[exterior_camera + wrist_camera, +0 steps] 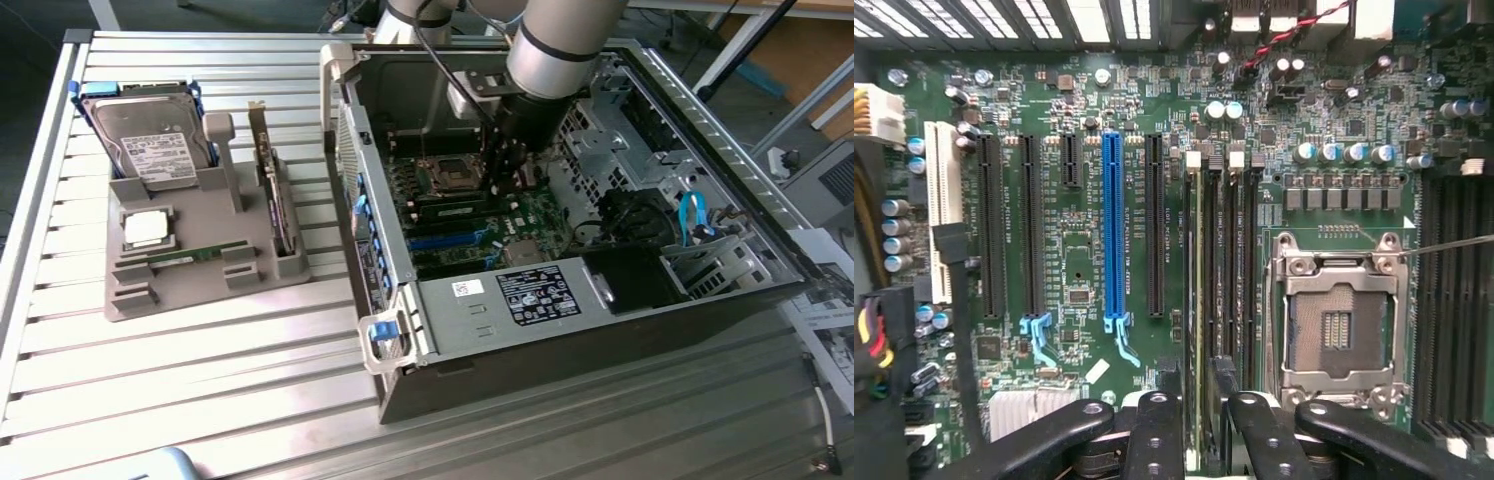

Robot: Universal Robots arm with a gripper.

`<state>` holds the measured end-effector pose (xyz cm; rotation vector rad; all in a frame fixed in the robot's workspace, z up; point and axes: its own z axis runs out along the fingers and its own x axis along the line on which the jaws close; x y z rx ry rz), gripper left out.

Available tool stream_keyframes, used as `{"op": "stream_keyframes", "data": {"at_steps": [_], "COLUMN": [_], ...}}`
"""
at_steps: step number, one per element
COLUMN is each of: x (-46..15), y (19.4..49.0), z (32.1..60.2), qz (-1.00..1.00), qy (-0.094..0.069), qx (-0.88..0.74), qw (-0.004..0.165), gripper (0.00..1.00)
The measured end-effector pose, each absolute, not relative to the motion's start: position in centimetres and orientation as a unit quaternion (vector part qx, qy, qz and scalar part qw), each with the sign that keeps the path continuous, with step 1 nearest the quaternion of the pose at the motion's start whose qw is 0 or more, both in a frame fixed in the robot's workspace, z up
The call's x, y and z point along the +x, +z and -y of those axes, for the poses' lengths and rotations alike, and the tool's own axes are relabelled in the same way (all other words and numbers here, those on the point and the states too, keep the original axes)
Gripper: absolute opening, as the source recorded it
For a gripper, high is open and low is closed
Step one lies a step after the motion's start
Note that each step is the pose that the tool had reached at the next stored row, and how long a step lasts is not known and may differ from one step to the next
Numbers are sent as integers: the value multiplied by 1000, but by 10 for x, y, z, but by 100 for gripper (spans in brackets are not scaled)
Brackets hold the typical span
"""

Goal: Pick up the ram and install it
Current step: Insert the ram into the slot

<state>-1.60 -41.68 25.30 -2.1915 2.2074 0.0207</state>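
Observation:
A ram (1198, 300) stick stands on edge in a memory slot of the motherboard (1079, 260), beside the empty silver processor socket (1337, 320). My gripper (1197, 400) hangs straight above it, one black finger (1159, 435) on each side, open with a gap to the stick. In the exterior view the gripper (513, 188) reaches down into the open computer case (534, 290) near the socket. A second ram (187, 255) stick stands on edge in the grey holder (200, 285) outside the case.
The grey holder also carries a hard drive (147, 140), a square silver processor chip (144, 228) and an upright dark expansion card (274, 195). Black and blue expansion slots (1112, 230) run parallel to the memory slots. Cables (691, 220) and a drive cage crowd the case's far side.

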Motion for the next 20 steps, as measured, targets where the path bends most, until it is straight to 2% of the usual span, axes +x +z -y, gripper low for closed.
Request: {"op": "stream_keyframes", "data": {"at_steps": [20], "x": [-16], "y": [313], "z": [415], "qz": [-710], "qy": [-1], "qx": [-705], "qw": [8], "gripper": [25]}}
